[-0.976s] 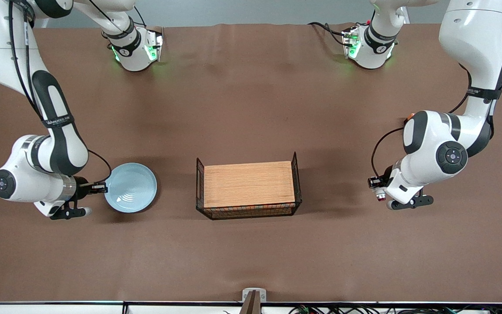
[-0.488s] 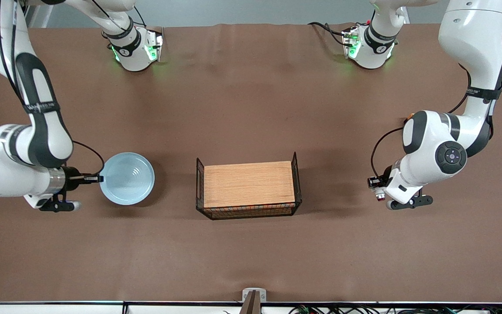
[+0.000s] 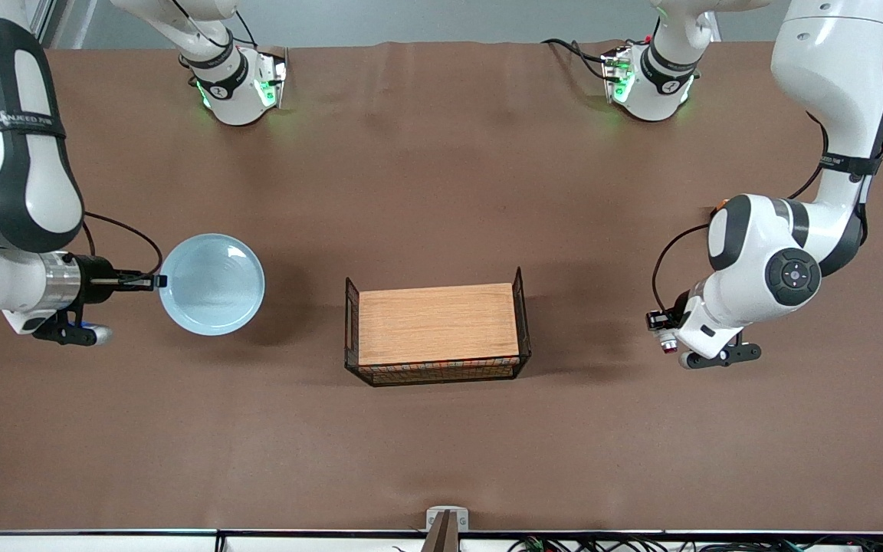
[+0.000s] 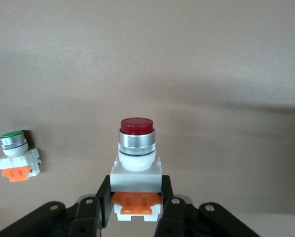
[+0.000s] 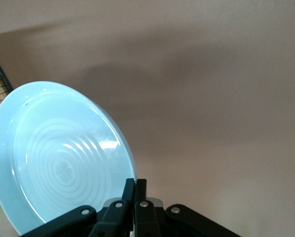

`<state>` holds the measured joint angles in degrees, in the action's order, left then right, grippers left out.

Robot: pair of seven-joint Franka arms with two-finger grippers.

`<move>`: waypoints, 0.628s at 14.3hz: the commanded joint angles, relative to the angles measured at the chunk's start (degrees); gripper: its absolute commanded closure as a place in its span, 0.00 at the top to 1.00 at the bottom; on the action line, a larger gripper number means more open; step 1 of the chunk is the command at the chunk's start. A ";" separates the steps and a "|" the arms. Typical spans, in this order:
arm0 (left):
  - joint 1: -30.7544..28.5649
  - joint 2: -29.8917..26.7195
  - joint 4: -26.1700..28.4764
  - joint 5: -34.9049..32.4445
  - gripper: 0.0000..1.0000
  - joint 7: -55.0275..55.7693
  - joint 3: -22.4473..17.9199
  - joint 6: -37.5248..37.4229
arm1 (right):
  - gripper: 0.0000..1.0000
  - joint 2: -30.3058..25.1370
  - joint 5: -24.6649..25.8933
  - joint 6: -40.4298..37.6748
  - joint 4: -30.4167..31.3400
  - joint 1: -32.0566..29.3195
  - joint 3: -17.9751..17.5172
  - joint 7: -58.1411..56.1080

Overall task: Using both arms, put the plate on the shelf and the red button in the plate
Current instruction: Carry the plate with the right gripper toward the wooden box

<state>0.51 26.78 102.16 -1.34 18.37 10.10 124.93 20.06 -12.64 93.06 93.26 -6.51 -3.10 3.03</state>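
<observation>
The tray (image 3: 436, 325) sits mid-table. At its three o'clock, toward the left arm's end, the left gripper (image 3: 667, 328) hangs above the table, clamped on the red button (image 4: 135, 159). At the tray's nine o'clock, the right gripper (image 3: 156, 281) pinches the rim of the plate (image 3: 211, 284), held up over the table.

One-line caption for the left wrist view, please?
Left hand shut on the red button, red cap pointing away, above the brown table; a green-capped button lies on the table nearby.
</observation>
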 commanded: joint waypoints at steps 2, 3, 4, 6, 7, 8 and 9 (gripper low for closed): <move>0.37 0.12 -0.83 -0.51 0.28 1.15 -0.17 -1.01 | 0.00 -2.56 -2.38 -5.78 -2.12 0.27 -0.77 5.05; 0.37 0.12 -0.83 -0.51 0.28 1.15 -0.17 -1.01 | 0.00 -3.35 -2.91 -6.57 -2.12 0.35 -0.77 5.06; 0.28 0.12 -0.83 -0.51 0.28 1.15 -0.17 -1.01 | 0.00 -4.14 -3.44 -7.80 -2.12 0.35 -0.77 5.14; 0.28 0.12 -0.83 -0.51 0.28 1.06 -0.17 -1.01 | 0.00 -5.72 -5.63 -10.17 -2.12 0.35 -0.77 7.67; 0.28 0.12 -0.83 -0.51 0.28 1.06 -0.17 -1.01 | 0.00 -6.60 -5.90 -10.96 -2.12 0.79 -0.94 9.78; 0.28 0.12 -0.83 -0.51 0.28 1.06 -0.17 -1.01 | 0.00 -7.57 -5.90 -11.32 -2.12 1.75 -1.12 11.72; 0.28 0.12 -0.83 -0.51 0.28 1.06 -0.17 -1.01 | 0.00 -8.62 -5.99 -11.67 -2.12 3.07 -1.20 14.08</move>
<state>0.50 26.79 102.16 -1.34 18.37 10.10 124.93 14.34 -17.41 82.36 90.61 -5.55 -4.11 12.29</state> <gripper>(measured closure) 0.586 0.982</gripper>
